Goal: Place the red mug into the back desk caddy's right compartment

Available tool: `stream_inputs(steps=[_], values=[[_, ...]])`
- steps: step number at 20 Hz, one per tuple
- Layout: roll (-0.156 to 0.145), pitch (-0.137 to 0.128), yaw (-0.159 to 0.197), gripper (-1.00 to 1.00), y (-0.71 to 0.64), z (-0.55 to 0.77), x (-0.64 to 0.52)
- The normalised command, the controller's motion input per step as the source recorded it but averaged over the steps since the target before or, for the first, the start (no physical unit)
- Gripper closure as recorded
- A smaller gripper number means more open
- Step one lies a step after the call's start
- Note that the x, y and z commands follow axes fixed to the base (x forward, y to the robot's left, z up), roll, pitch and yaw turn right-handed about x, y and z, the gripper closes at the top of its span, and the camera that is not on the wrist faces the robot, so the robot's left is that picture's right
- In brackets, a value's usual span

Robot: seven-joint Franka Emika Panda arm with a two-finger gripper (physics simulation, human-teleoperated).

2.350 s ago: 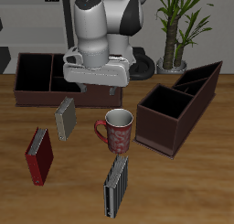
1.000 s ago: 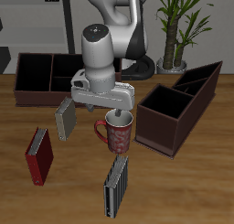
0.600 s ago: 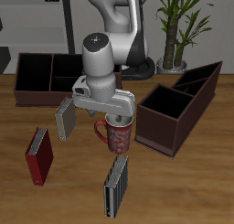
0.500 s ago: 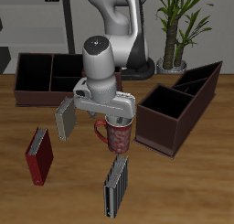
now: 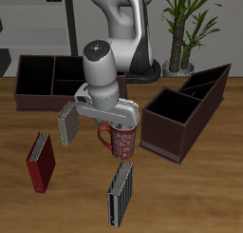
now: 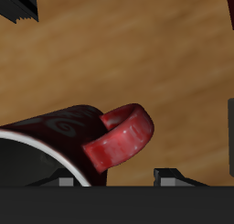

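Note:
The red mug [image 5: 122, 142] stands upright on the table near the middle, its handle [image 5: 102, 134] turned toward the grey book. My gripper [image 5: 121, 128] is low over the mug's rim, jaws open and spread across the wall beside the handle. In the wrist view the mug's rim [image 6: 50, 127] and red handle [image 6: 123, 136] lie close between the fingertips [image 6: 169, 176]. The back desk caddy [image 5: 49, 96] is the long low maroon box at the table's back. Its right compartment [image 5: 32, 75] is the big end section; nothing shows inside it.
A second dark brown caddy [image 5: 186, 111] with a slanted raised end stands close beside the mug. A grey book [image 5: 66, 125], a red book [image 5: 40, 162] and a dark grey book [image 5: 119, 193] lie around the mug. A potted plant [image 5: 182, 28] stands at the back.
My gripper has come forward from the back of the table and dropped down onto the mug's rim. The mug, books and caddies have not moved.

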Motion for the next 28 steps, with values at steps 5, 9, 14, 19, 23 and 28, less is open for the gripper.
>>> stream_inputs(steps=[5,9,14,19,23,28], values=[[0.015,-0.003,-0.023,1.0,0.12,0.05,0.0],[0.031,-0.035,0.011,1.0,0.13,0.16,-0.01],[0.002,-0.021,0.027,1.0,0.01,0.18,0.01],[-0.01,-0.04,0.021,1.0,-0.02,0.4,-0.02],[-0.013,-0.052,0.056,1.0,0.0,0.56,-0.13],[-0.029,-0.071,0.048,1.0,-0.08,0.68,-0.23]])
